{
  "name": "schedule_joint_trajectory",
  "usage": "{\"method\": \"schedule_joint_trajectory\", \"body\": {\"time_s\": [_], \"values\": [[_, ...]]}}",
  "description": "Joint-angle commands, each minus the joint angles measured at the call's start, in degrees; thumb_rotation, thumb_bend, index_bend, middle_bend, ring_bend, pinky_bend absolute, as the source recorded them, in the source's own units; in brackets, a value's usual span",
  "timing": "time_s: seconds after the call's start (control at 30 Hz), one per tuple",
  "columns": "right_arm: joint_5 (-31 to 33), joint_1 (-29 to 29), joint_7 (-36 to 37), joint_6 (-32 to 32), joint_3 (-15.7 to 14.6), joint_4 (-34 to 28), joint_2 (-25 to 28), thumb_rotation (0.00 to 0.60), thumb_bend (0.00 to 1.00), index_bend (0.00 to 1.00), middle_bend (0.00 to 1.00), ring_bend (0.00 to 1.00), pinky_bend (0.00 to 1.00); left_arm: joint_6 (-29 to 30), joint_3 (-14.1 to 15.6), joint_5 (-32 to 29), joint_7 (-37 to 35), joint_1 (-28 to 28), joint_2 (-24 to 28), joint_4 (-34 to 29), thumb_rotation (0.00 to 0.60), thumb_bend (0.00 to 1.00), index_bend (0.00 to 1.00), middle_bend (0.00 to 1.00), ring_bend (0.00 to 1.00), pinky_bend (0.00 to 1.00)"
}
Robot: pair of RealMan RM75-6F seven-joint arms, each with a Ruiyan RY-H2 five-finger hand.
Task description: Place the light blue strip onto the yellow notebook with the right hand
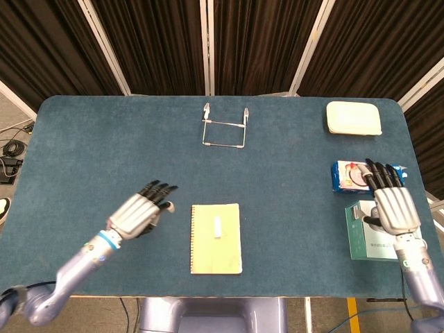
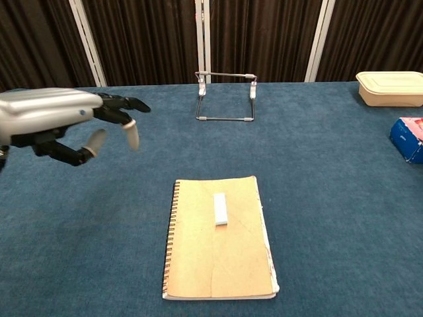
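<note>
The yellow notebook (image 1: pixel 216 238) (image 2: pixel 219 237) lies near the table's front edge, spiral binding on its left side. The light blue strip (image 1: pixel 218 227) (image 2: pixel 220 209) rests flat on the notebook's upper half, with nothing touching it. My right hand (image 1: pixel 391 205) hovers far to the right over the boxed goods, fingers spread and holding nothing; the chest view does not show it. My left hand (image 1: pixel 142 214) (image 2: pixel 63 122) hangs just left of the notebook, fingers apart and empty.
A wire stand (image 1: pixel 224 127) (image 2: pixel 226 96) sits at the back centre. A cream lidded container (image 1: pixel 354 118) (image 2: pixel 390 88) is at the back right. A blue cookie packet (image 1: pixel 355 177) (image 2: pixel 407 137) and a green-white box (image 1: pixel 366 239) lie along the right edge.
</note>
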Motion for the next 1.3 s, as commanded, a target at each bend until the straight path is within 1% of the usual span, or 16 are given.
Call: {"method": "schedule_joint_trajectory", "body": {"time_s": [0.03, 0.13, 0.27, 0.47, 0.67, 1.03, 1.3], "values": [[1.1, -1.7, -1.2, 0.4, 0.5, -2.0, 0.6, 0.600, 0.08, 0.00, 0.00, 0.00, 0.00, -3.3, -0.5, -6.7, 7.1, -4.1, -5.0, -1.5, 0.600, 0.91, 0.35, 0.00, 0.00, 0.00], [1.1, -2.2, -1.7, 0.1, 0.6, -2.0, 0.9, 0.600, 0.08, 0.00, 0.00, 0.00, 0.00, -4.2, 0.3, -10.7, 10.5, -5.8, -8.0, -1.1, 0.600, 0.92, 0.35, 0.00, 0.00, 0.00], [0.9, -2.7, -1.2, -0.3, 1.2, -1.9, 1.5, 0.600, 0.08, 0.00, 0.00, 0.00, 0.00, -3.5, 1.0, -15.0, 14.3, -7.7, -12.1, 0.8, 0.600, 0.92, 0.35, 0.00, 0.00, 0.00], [0.5, -3.3, -0.6, -0.8, 1.8, -1.1, 1.9, 0.600, 0.08, 0.00, 0.00, 0.00, 0.00, -1.8, 2.4, -17.8, 17.3, -9.2, -17.1, 4.3, 0.600, 0.93, 0.35, 0.00, 0.00, 0.00], [0.3, -3.7, 0.5, -1.1, 2.6, -0.8, 2.1, 0.600, 0.08, 0.00, 0.00, 0.00, 0.00, -1.4, 2.6, -19.3, 17.3, -10.7, -20.9, 7.7, 0.600, 0.93, 0.34, 0.00, 0.00, 0.00], [0.0, -4.3, 1.1, -1.7, 3.7, -0.5, 2.1, 0.600, 0.08, 0.00, 0.00, 0.00, 0.00, -1.2, 3.6, -18.9, 14.9, -11.8, -22.8, 10.1, 0.600, 0.93, 0.34, 0.00, 0.00, 0.00], [-0.5, -4.7, 1.8, -1.6, 4.2, -0.7, 2.4, 0.600, 0.08, 0.00, 0.00, 0.00, 0.00, -0.4, 4.6, -18.6, 14.6, -12.0, -23.6, 10.7, 0.600, 0.93, 0.34, 0.00, 0.00, 0.00]]}}
